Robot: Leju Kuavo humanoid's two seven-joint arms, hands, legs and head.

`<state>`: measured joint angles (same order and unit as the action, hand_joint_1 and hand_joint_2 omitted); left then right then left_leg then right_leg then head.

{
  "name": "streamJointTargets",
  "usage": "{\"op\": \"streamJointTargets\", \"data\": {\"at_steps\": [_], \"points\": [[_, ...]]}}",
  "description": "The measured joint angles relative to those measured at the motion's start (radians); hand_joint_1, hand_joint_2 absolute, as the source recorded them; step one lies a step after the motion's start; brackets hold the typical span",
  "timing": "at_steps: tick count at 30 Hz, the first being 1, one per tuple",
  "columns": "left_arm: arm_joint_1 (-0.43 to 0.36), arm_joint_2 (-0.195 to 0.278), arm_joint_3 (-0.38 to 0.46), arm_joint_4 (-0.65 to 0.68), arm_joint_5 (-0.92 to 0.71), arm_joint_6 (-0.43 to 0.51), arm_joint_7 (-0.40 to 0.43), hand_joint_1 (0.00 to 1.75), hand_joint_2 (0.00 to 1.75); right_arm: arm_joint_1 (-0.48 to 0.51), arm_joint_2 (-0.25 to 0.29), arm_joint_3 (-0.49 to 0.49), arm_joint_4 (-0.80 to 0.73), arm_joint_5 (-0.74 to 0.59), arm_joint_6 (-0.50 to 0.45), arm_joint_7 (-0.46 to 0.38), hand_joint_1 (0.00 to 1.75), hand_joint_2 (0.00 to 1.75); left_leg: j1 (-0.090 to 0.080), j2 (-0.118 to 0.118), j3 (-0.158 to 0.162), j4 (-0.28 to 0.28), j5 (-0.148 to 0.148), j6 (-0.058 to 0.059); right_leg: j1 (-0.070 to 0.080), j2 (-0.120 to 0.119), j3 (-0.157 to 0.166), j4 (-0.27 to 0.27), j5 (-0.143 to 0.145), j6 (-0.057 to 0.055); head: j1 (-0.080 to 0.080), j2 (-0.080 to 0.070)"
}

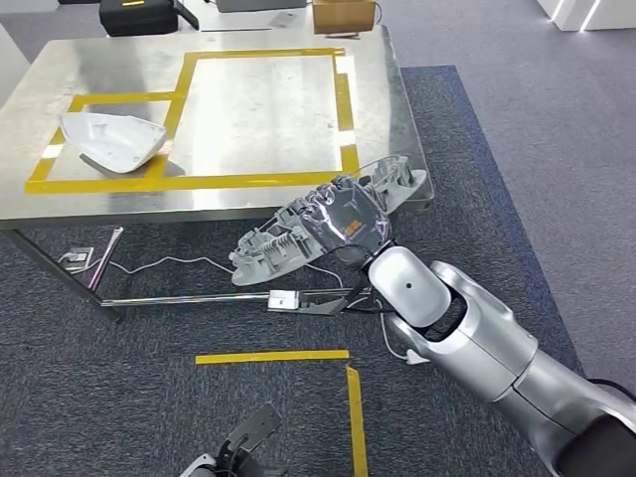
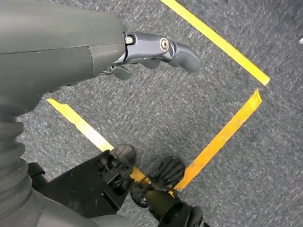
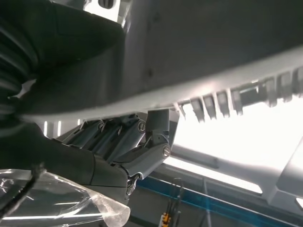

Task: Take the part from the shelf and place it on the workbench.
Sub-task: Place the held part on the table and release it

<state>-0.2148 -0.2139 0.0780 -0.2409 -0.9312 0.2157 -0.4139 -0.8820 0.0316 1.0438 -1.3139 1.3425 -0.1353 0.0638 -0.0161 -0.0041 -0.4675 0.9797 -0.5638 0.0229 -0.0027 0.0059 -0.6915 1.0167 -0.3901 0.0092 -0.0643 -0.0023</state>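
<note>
Right hand [image 1: 347, 214] grips grey part [image 1: 279, 248] beside steel workbench [image 1: 247, 119]; left hand [image 2: 157, 49] empty over carpet [image 2: 232, 156].

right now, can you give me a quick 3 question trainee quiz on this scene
1. True or false: the right hand holds the long grey part.
2. What already lies on the workbench? A) a white curved shell B) a red box C) a blue cup
3. Fill in: the held part hangs over the ____, not fully over the table.

Key: 1 true; 2 A, the white shell; 3 carpet.
</note>
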Motion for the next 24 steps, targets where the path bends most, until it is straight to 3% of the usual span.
{"op": "streamJointTargets", "data": {"at_steps": [2,3,6,7,8,10,11,12,13,17,19,21,22,23,24], "points": [[0.0,0.0,0.0,-0.001,0.0,0.001,0.0,0.0,1.75,0.0,-0.001,0.0,-0.002,0.0,-0.002,0.0,1.75,1.75,0.001,0.001,-0.003,0.024,-0.022,-0.011,-0.004,0.001,0.01,-0.002,-0.011,-0.014,-0.005,0.0],[-0.001,0.0,0.0,-0.001,0.0,0.001,0.0,0.0,1.75,0.0,-0.001,0.0,-0.002,0.0,-0.002,0.0,1.75,1.75,0.003,0.001,-0.021,0.066,-0.045,-0.016,-0.007,0.001,0.017,-0.005,-0.017,-0.019,-0.007,0.0],[0.005,0.002,0.0,-0.001,0.0,0.002,0.0,0.0,1.75,0.009,-0.004,0.0,0.0,0.0,-0.002,0.0,1.75,1.75,0.01,0.001,-0.132,0.267,-0.116,-0.027,-0.007,0.002,0.036,-0.008,-0.032,-0.025,-0.009,0.0],[0.008,0.002,0.0,-0.001,0.0,0.002,0.0,0.0,1.75,0.012,-0.005,0.0,0.001,0.0,-0.002,0.0,1.75,1.75,0.012,0.001,-0.162,0.304,-0.112,-0.03,-0.007,0.003,0.042,-0.007,-0.037,-0.024,-0.009,0.0],[0.01,0.003,0.0,-0.001,0.0,0.002,0.0,0.0,1.75,0.014,-0.006,0.0,0.002,0.0,-0.001,0.0,1.75,1.75,0.014,0.001,-0.177,0.305,-0.085,-0.033,-0.007,0.005,0.049,-0.007,-0.042,-0.022,-0.009,0.0],[0.01,0.004,0.0,-0.001,0.0,0.002,0.0,0.0,1.75,0.014,-0.006,0.0,0.005,0.0,0.0,0.0,1.75,1.75,0.019,0.001,-0.16,0.204,0.02,-0.036,-0.008,0.007,0.065,-0.006,-0.052,-0.016,-0.009,0.0],[0.01,0.004,0.0,-0.001,0.0,0.002,0.0,0.0,1.75,0.013,-0.006,0.0,0.005,0.0,0.0,0.0,1.75,1.75,0.019,0.001,-0.143,0.141,0.064,-0.035,-0.007,0.008,0.072,-0.005,-0.056,-0.011,-0.009,0.0],[0.009,0.004,0.0,-0.001,0.0,0.002,0.0,0.0,1.75,0.011,-0.006,0.0,0.005,0.0,0.0,0.001,1.75,1.75,0.018,0.001,-0.126,0.088,0.089,-0.032,-0.006,0.008,0.075,-0.005,-0.059,-0.007,-0.009,0.0],[0.009,0.004,0.0,-0.001,0.0,0.002,0.0,0.0,1.75,0.009,-0.006,0.0,0.005,0.0,0.0,0.001,1.75,1.75,0.017,0.001,-0.115,0.054,0.095,-0.027,-0.005,0.009,0.075,-0.005,-0.06,-0.002,-0.008,0.0],[0.008,0.002,0.0,-0.002,0.0,0.004,0.0,0.0,1.75,0.005,-0.006,0.0,0.005,0.001,0.0,0.005,1.75,1.75,0.018,-0.002,-0.1,0.024,0.083,-0.004,-0.005,0.005,0.06,0.009,-0.069,0.018,-0.006,0.0],[0.005,0.001,-0.001,-0.002,0.001,0.005,0.0,0.0,1.75,0.003,-0.006,0.0,0.005,0.002,0.0,0.005,1.75,1.75,0.021,-0.002,-0.092,0.019,0.083,0.007,-0.006,0.003,0.012,0.097,-0.107,0.026,-0.004,0.0],[0.004,0.001,0.0,-0.002,0.001,0.005,0.0,0.0,1.75,0.004,-0.006,0.0,0.005,0.003,0.0,0.006,1.75,1.75,0.019,-0.002,-0.088,0.019,0.077,0.015,-0.006,0.002,-0.067,0.234,-0.151,0.029,-0.003,0.0],[0.005,0.001,0.0,-0.002,0.002,0.005,0.0,0.0,1.75,0.006,-0.006,0.0,0.005,0.004,0.0,0.006,1.75,1.75,0.018,-0.002,-0.084,0.019,0.073,0.017,-0.006,0.002,-0.098,0.278,-0.155,0.029,-0.003,0.0],[0.006,0.001,0.0,-0.002,0.003,0.004,0.0,0.0,1.75,0.007,-0.006,0.0,0.005,0.004,0.001,0.006,1.75,1.75,0.016,-0.002,-0.079,0.02,0.068,0.018,-0.006,0.002,-0.11,0.285,-0.138,0.028,-0.003,0.0],[0.006,0.0,0.0,-0.002,0.003,0.004,0.0,0.0,1.75,0.008,-0.006,0.0,0.005,0.004,0.001,0.006,1.75,1.75,0.014,-0.003,-0.069,0.02,0.061,0.018,-0.006,0.002,-0.1,0.247,-0.101,0.024,-0.003,0.0]]}}
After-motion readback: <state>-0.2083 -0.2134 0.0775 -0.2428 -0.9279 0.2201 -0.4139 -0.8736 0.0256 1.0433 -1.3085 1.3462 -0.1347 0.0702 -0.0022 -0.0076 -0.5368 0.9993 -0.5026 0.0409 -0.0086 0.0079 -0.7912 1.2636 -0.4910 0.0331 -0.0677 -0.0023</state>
